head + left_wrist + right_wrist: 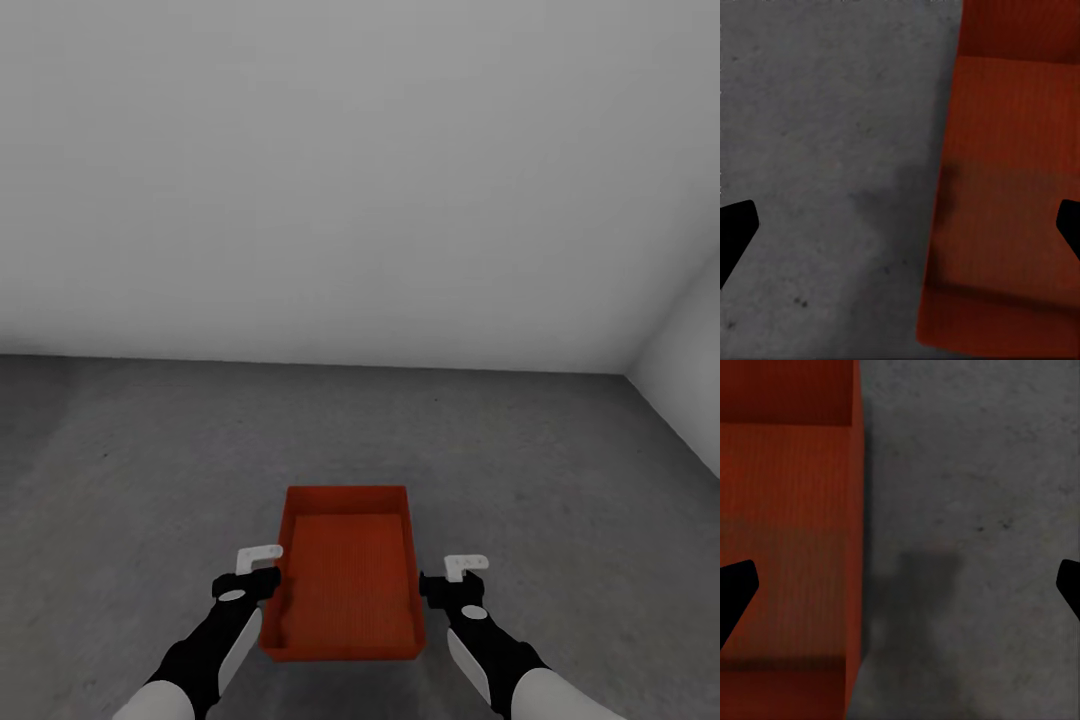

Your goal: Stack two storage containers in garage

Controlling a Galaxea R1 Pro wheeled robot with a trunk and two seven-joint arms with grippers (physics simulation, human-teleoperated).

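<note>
Storage container point(345, 575), red-orange and open at the top, sits on the dark grey garage floor point(560, 470) right in front of me, well short of the pale grey wall point(360, 180), with nothing inside it. My left gripper point(262, 572) hangs over its left wall and my right gripper point(448, 580) just beside its right wall. Both wrist views look straight down with my fingers point(736, 229) spread wide apart, one side over the bin's rim point(858, 547) and the other over bare concrete.
</note>
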